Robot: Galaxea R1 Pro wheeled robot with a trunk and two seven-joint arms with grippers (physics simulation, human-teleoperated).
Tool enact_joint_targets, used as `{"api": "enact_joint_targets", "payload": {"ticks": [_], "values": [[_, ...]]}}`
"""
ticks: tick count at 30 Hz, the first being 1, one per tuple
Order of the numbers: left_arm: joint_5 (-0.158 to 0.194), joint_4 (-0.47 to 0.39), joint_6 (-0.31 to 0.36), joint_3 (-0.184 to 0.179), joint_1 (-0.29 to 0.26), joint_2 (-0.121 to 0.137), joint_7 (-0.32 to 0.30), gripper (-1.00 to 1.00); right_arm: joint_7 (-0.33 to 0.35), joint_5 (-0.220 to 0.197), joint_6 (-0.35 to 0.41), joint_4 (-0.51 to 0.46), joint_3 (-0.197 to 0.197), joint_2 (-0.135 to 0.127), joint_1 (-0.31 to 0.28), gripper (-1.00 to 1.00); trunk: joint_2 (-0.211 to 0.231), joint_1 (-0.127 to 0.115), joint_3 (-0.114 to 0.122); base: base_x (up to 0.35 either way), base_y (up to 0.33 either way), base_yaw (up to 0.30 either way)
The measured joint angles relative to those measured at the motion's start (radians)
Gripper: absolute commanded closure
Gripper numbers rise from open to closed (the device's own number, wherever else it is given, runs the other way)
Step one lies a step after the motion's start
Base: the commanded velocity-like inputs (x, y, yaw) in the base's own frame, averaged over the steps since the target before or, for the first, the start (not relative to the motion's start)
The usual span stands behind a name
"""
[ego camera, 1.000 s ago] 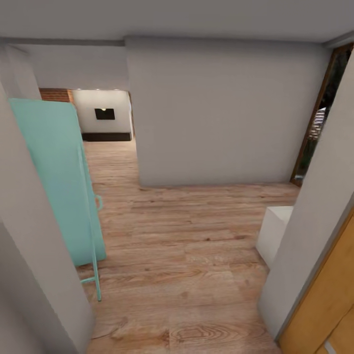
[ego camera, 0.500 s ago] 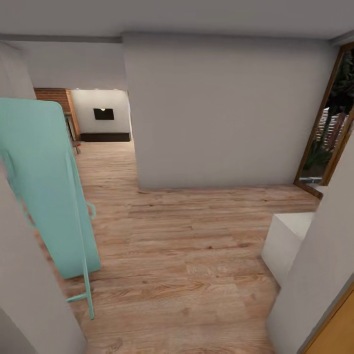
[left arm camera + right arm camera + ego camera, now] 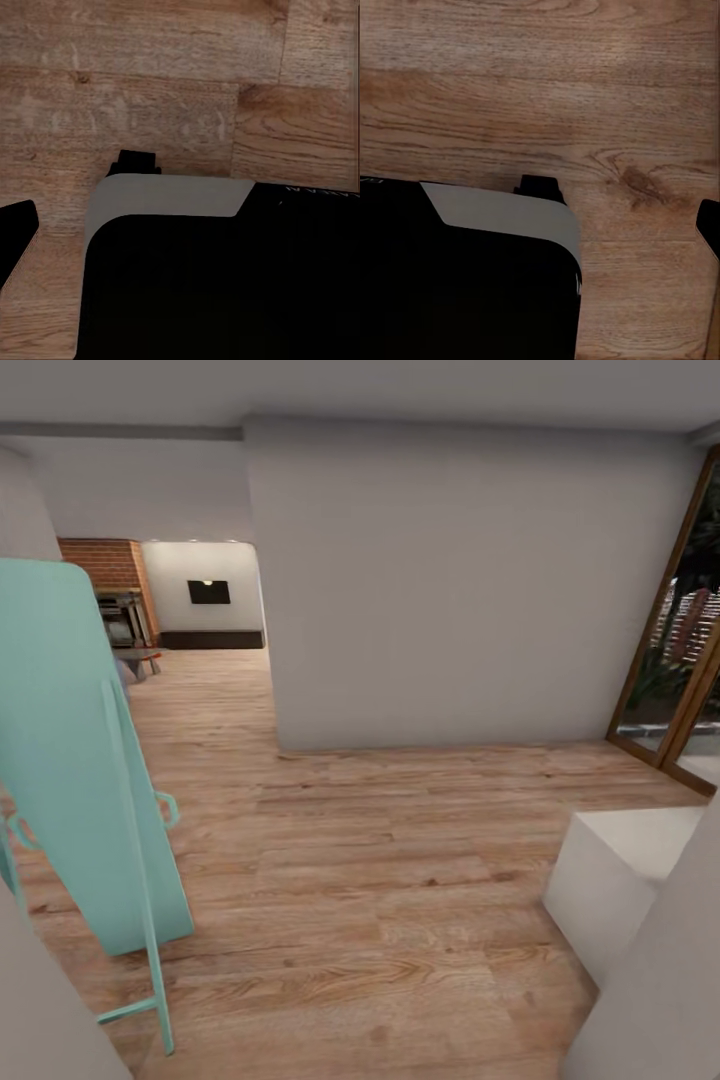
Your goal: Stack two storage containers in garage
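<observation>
— Wood-plank floor (image 3: 380,880) runs ahead past a grey wall (image 3: 450,580) toward the living room (image 3: 200,610), with its brick fireplace (image 3: 105,565) and wall TV (image 3: 208,592). Any storage containers?

— None visible, so their bearing, long axis and the nearer arm cannot be told. Both wrist views look down at planks over a dark body; either end effector's opening cannot be told.

— Obstacles?

— A turquoise panel (image 3: 70,760) leans at left; a white block (image 3: 620,880) sits right.

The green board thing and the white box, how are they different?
The mint-green board is tall, thin and leaning, with a thin metal frame; the white box is low, blocky and sits flat. The board is at the view's left, the box at its right. Both stand on the wood-plank floor.
</observation>
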Motion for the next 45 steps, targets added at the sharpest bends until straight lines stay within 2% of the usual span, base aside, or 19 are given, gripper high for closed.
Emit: {"api": "enact_joint_targets", "payload": {"ticks": [45], "values": [[-0.001,0.000,0.000,-0.003,0.000,0.001,0.000,-1.00,0.001,0.001,-0.002,0.000,0.000,-0.008,0.000,-1.00,0.000,0.000,0.000,0.318,0.000,0.000]]}}
